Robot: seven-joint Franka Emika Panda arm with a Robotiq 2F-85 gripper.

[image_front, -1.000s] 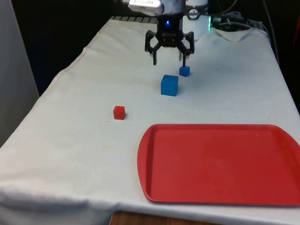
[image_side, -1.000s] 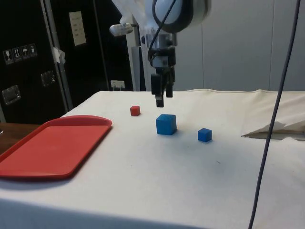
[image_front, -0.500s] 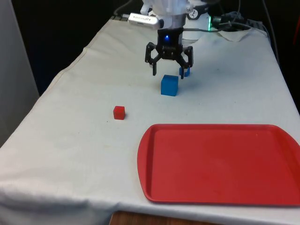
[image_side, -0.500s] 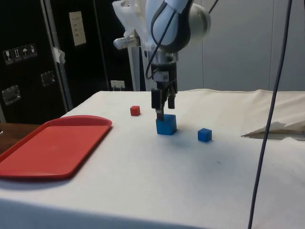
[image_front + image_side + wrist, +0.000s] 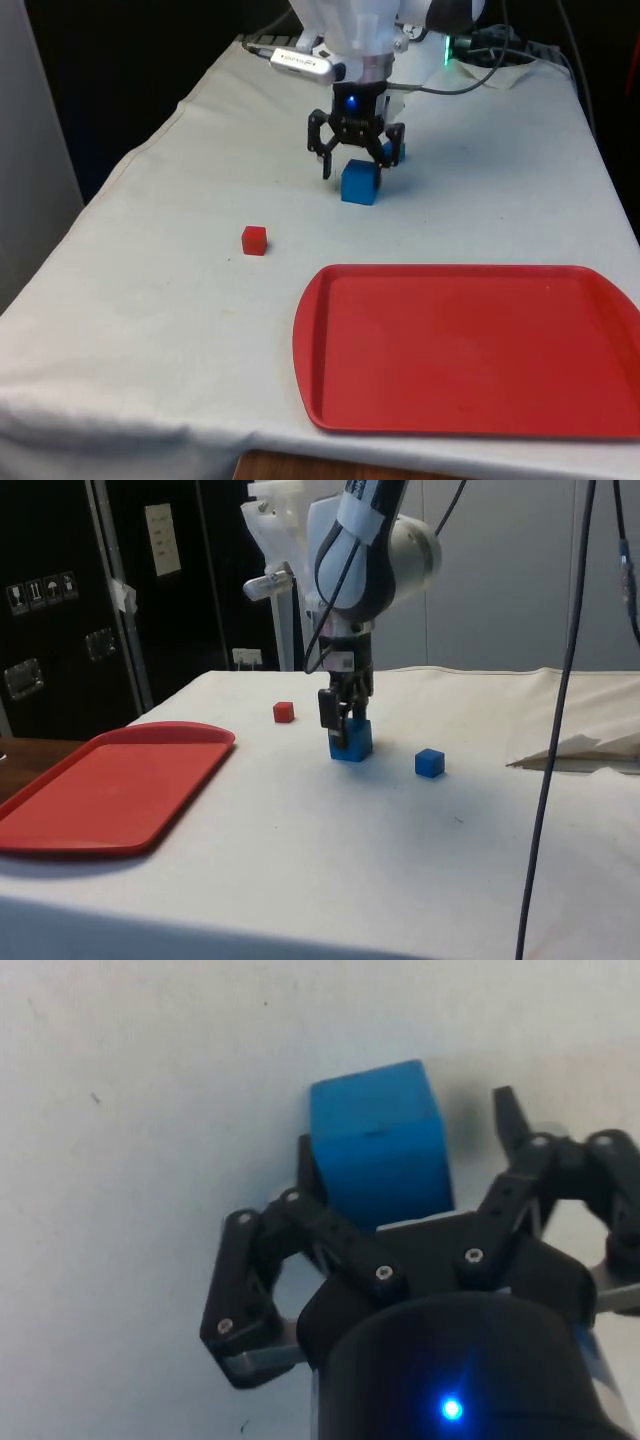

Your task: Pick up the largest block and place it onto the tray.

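**Three blocks on the counter, tool lowered around the largest**

Three blocks sit on the white-clothed counter point(image 5: 150, 300), and none of them is on the tray. Going from the front view's left: a small red block point(image 5: 254, 240) stands alone, well apart from the others. Next comes the large blue block point(image 5: 360, 182), with the tool point(image 5: 355, 170) lowered over it. Just behind that block, toward the front view's right, a small blue block point(image 5: 395, 152) is partly hidden by the tool. The red tray point(image 5: 470, 350) lies nearest the camera, toward the front view's right, with nothing on it.

The side view separates what the front view crowds together. There the red tray point(image 5: 100, 785) is at the left, then the small red block point(image 5: 284, 712), then the large blue block point(image 5: 352, 740) with the tool point(image 5: 338, 725) down at its near face, and the small blue block point(image 5: 430, 763) stands clearly apart to the right. In this view the fingers overlap, so their spread cannot be read.

The wrist view supplies that. The tool point(image 5: 400, 1170) has its fingers spread, one on each side of the large blue block point(image 5: 378, 1145). One finger point(image 5: 310, 1160) lies close against the block's side, and the other finger point(image 5: 512, 1125) stands off from the opposite side with white cloth showing between. The block rests flat on the cloth, not lifted.
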